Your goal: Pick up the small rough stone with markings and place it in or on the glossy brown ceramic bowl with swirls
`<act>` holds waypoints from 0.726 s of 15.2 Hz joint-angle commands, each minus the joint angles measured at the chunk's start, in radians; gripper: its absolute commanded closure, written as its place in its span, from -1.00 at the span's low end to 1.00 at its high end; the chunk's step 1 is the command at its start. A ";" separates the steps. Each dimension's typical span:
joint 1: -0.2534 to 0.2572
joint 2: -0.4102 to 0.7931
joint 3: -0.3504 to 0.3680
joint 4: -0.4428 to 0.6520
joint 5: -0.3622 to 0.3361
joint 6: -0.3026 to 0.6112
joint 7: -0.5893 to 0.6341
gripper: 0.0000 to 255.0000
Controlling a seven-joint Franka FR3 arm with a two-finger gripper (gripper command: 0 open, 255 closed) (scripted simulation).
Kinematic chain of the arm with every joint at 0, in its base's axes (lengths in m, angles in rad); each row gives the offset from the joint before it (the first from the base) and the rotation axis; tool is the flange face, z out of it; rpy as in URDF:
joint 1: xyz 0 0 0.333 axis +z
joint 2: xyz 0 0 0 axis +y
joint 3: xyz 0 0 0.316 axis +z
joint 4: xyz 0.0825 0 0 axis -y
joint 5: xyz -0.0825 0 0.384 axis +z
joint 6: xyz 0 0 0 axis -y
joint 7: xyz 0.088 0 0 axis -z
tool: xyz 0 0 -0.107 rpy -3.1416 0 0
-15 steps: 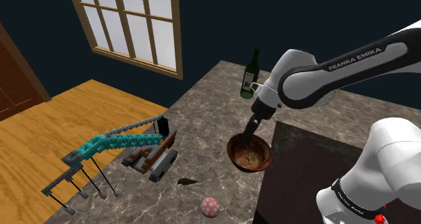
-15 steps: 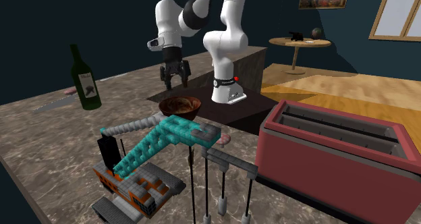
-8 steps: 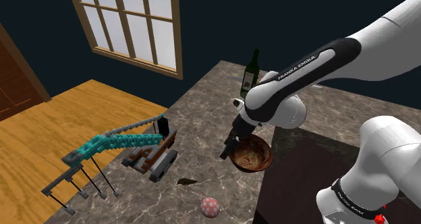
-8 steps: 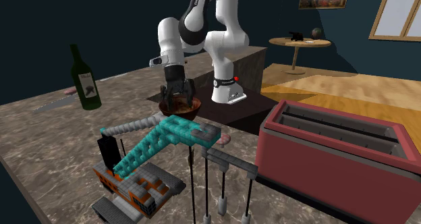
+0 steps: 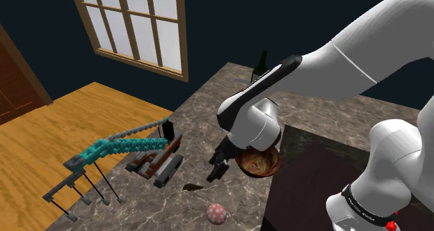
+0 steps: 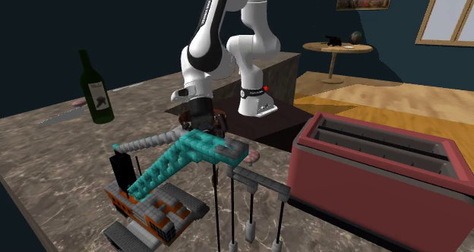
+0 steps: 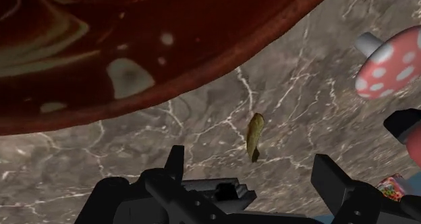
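My arm point(image 5: 362, 56): glossy white shells, dark grey joint bands. My hand point(image 5: 215, 170): all black, two blocky fingers point(image 7: 330, 177). Small red dot point(image 5: 394, 225) on my white base point(image 5: 365, 203).

The gripper point(image 5: 213, 174) hangs low with its fingers point(image 7: 178, 166) apart, and the gap between them opens onto bare counter point(image 7: 81, 155). The stone point(image 7: 254, 136) lies just ahead of that gap, with free marble all round it. The bowl point(image 7: 135, 47) bulges close ahead of one finger, its wall overhanging the counter there. Beyond the other finger sits a spotted mushroom point(image 7: 388, 61), apart from the stone. On the side of the fingers away from the bowl, a toy crane point(image 5: 154, 161) stands well apart.
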State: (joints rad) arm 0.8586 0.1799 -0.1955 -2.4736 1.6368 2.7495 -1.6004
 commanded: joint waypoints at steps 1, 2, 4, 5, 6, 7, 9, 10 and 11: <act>0.012 0.080 0.022 0.073 0.109 -0.014 -0.117 -1.00; 0.016 0.112 0.029 0.104 0.149 -0.023 -0.167 -1.00; 0.019 0.137 0.033 0.124 0.172 -0.026 -0.187 -1.00; 0.021 0.153 0.035 0.136 0.184 -0.027 -0.196 -1.00; 0.023 0.169 0.037 0.149 0.197 -0.027 -0.204 -1.00; 0.024 0.185 0.039 0.161 0.208 -0.028 -0.212 -1.00; 0.028 0.217 0.042 0.187 0.231 -0.028 -0.226 -1.00; 0.031 0.243 0.045 0.208 0.248 -0.028 -0.237 -1.00; 0.031 0.243 0.045 0.208 0.248 -0.028 -0.237 -1.00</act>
State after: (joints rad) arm 0.8879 0.4133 -0.1518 -2.2753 1.8806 2.7202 -1.8362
